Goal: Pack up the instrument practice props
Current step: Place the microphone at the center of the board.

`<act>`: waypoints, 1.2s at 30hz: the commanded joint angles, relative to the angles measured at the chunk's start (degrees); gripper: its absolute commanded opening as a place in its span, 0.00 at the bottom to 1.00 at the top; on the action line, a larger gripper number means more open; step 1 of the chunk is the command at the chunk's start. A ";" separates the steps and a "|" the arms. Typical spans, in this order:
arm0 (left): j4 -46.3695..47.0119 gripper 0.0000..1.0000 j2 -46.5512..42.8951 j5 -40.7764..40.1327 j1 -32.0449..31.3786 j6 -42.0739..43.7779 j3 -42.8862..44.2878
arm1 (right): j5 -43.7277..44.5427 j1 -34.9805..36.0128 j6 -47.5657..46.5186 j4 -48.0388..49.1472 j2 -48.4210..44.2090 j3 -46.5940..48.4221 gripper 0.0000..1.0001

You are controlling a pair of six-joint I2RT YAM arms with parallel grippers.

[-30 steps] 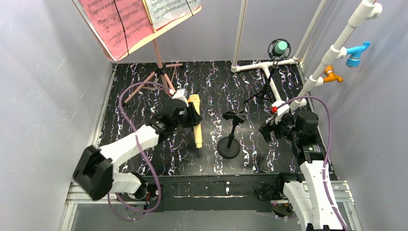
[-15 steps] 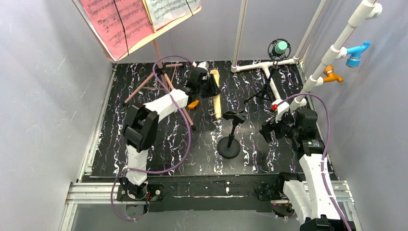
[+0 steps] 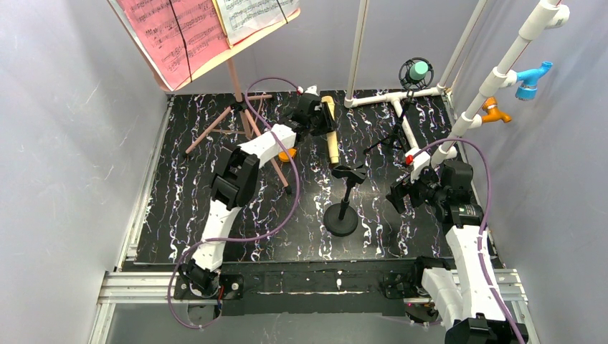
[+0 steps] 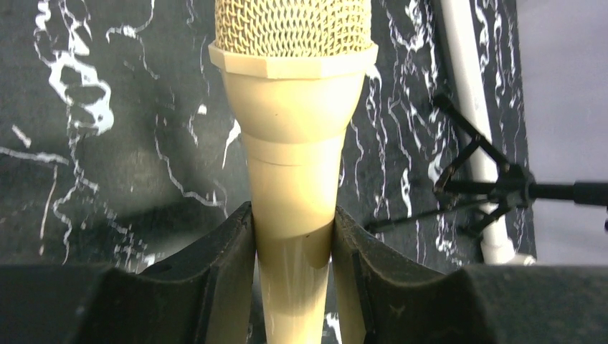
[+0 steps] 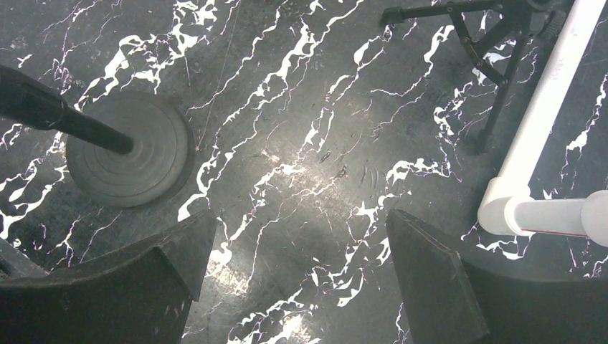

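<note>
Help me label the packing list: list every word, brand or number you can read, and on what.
No text is readable.
On the pink music sheet: printed notation, too small to read.
On the white music sheet: likewise too small.
On the beige microphone: no marking visible.

Handheld microphone between tripod legs and pipe frame

Beige microphone, black white-veined tabletop
</note>
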 commanded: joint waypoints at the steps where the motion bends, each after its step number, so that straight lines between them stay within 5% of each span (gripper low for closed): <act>1: 3.51 0.00 2.57 -4.87 0.34 -4.58 7.02 | -1.69 -0.63 -1.40 -0.79 0.45 1.57 0.98; 11: 1.88 0.00 13.95 -8.18 1.37 -18.89 18.93 | -2.28 -1.46 -2.21 -1.15 1.41 1.66 0.98; 15: 3.21 0.20 16.31 -7.82 2.03 -22.77 20.49 | -2.28 -1.86 -2.31 -1.12 1.58 1.52 0.99; 20: 1.45 0.56 15.46 -6.73 2.52 -23.47 19.95 | -2.49 -2.26 -2.40 -1.08 1.50 1.35 0.99; 25: 2.63 0.79 7.93 -6.51 2.48 -21.50 11.74 | -3.32 -2.65 -3.00 -1.42 1.01 1.21 0.98; 36: 5.22 0.85 -12.01 2.44 0.59 -15.40 -11.20 | -5.29 -4.30 -4.22 -2.17 0.21 1.00 0.98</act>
